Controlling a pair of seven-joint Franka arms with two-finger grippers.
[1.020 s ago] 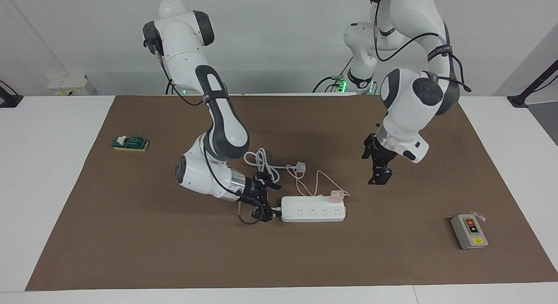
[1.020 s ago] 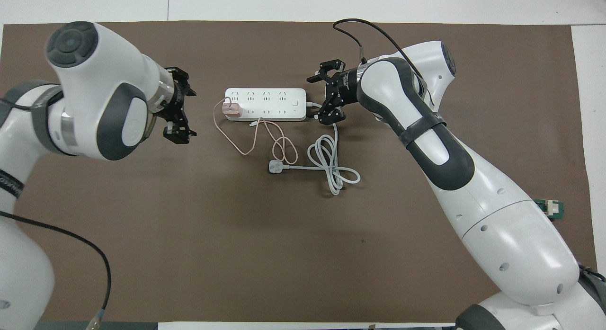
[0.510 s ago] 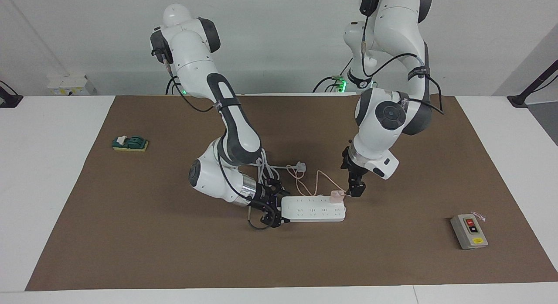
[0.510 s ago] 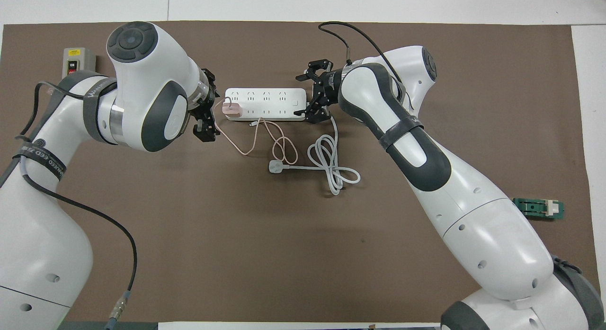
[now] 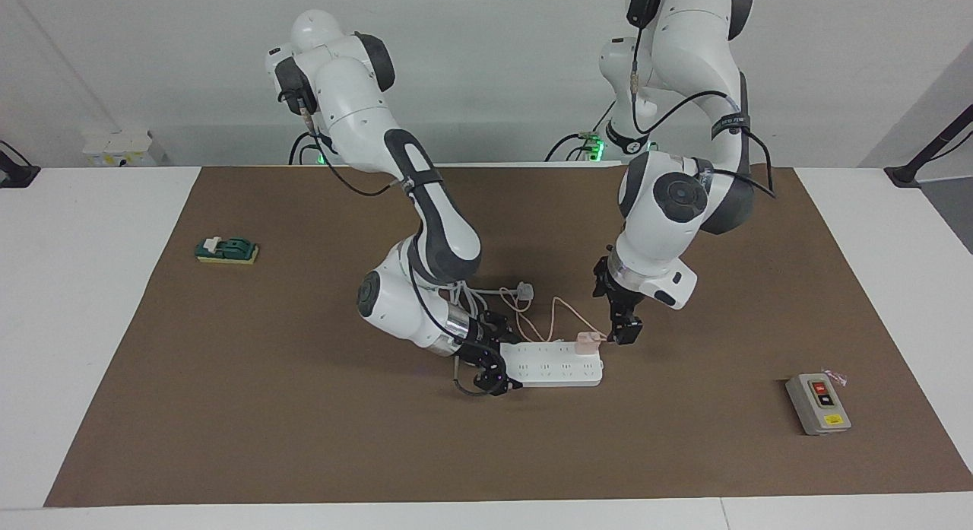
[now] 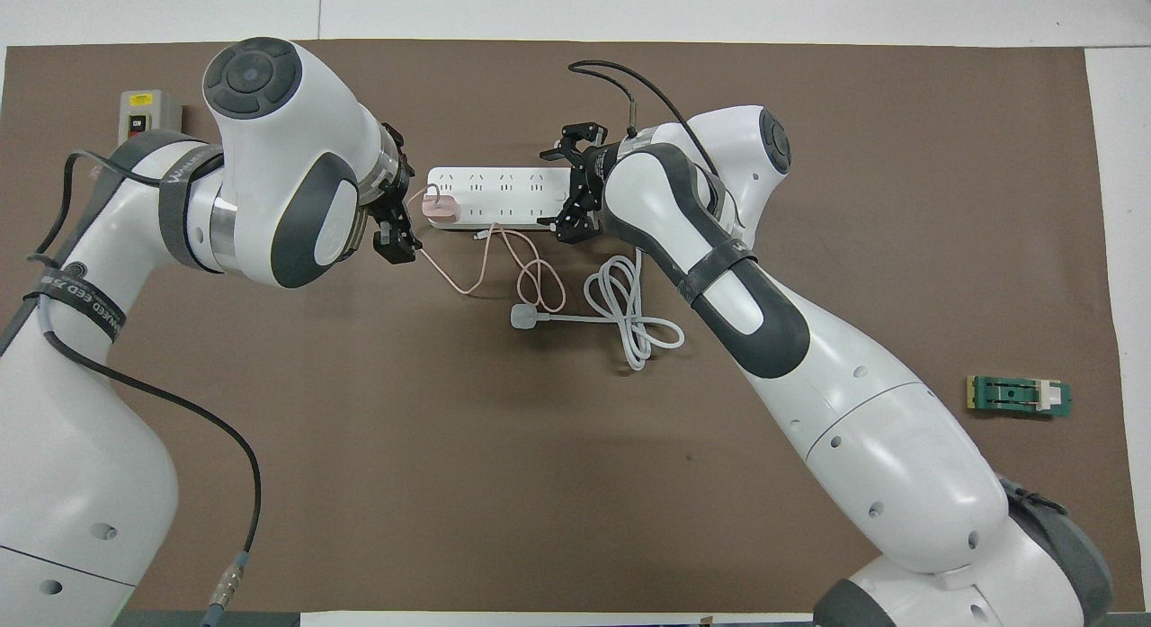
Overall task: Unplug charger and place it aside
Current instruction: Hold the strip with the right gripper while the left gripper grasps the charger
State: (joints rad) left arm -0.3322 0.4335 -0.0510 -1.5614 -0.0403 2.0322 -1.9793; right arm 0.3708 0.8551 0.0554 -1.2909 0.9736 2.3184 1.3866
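Note:
The charger (image 5: 586, 340) (image 6: 441, 210), a small pale pink cube, sits plugged into the white power strip (image 5: 559, 366) (image 6: 499, 195) at the strip's end toward the left arm. Its thin pink cable (image 5: 559, 311) (image 6: 486, 269) loops over the mat toward the robots. My left gripper (image 5: 619, 318) (image 6: 400, 204) hangs low and open right beside the charger, with nothing in it. My right gripper (image 5: 502, 360) (image 6: 562, 184) is open with its fingers standing on either side of the strip's other end.
A white three-pin plug (image 5: 524, 290) (image 6: 524, 317) on a coiled white cord (image 6: 629, 321) lies nearer to the robots than the strip. A grey switch box (image 5: 817, 393) (image 6: 148, 114) sits toward the left arm's end, a green block (image 5: 226, 249) (image 6: 1019, 397) toward the right arm's end.
The left gripper came down across the mat to the charger's side. The right gripper slid left until its open fingers straddle the strip's end. The charger and the strip have not moved.

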